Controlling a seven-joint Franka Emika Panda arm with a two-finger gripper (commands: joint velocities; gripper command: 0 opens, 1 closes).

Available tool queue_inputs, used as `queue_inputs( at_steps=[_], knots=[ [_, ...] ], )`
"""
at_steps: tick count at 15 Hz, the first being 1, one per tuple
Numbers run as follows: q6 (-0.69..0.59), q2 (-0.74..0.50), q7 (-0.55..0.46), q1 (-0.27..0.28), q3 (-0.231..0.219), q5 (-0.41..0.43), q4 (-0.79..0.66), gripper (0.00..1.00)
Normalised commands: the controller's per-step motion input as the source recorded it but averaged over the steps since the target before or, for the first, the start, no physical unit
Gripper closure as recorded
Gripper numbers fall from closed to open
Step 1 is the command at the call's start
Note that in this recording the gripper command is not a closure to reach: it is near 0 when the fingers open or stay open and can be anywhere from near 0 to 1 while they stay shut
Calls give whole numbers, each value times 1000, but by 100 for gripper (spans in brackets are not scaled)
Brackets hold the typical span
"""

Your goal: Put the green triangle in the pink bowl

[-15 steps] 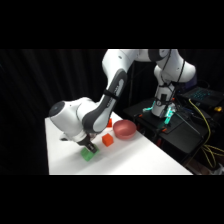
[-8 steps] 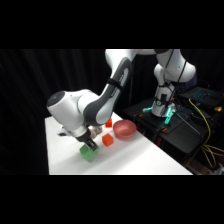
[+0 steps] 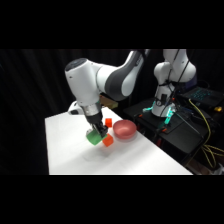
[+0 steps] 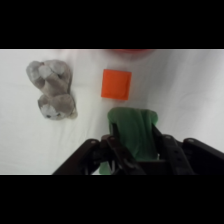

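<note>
The arm has swung up since a moment ago, lifting the triangle [image 3: 93, 137] off the table [image 3: 145, 160]. The gripper [image 3: 98, 134] is clamped on it, just beside the bowl [image 3: 125, 129].

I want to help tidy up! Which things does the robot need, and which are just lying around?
Needed: the green triangle, held in the gripper; the pink bowl.

Lying around: two orange-red cubes; the lumpy grey plush toy.

Arm reached from upper-right base over the table, wrist pointed down. Gripper [image 3: 95, 134] hung above the surface, fingers closed on the green triangle [image 4: 133, 131] (lifted clear).
</note>
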Motion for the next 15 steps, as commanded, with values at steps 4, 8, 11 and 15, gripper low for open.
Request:
queue_inputs(
  at_steps=[4,8,11,15],
  knots=[
    [441,-799,114,-51,-50,-104,-984,100],
    [367,-668,131,-77,-48,-79,-822,100],
    [268,-462,147,-68,-23,-61,-583,100],
    [180,-251,144,-28,26,-21,-332,100]
  ],
)
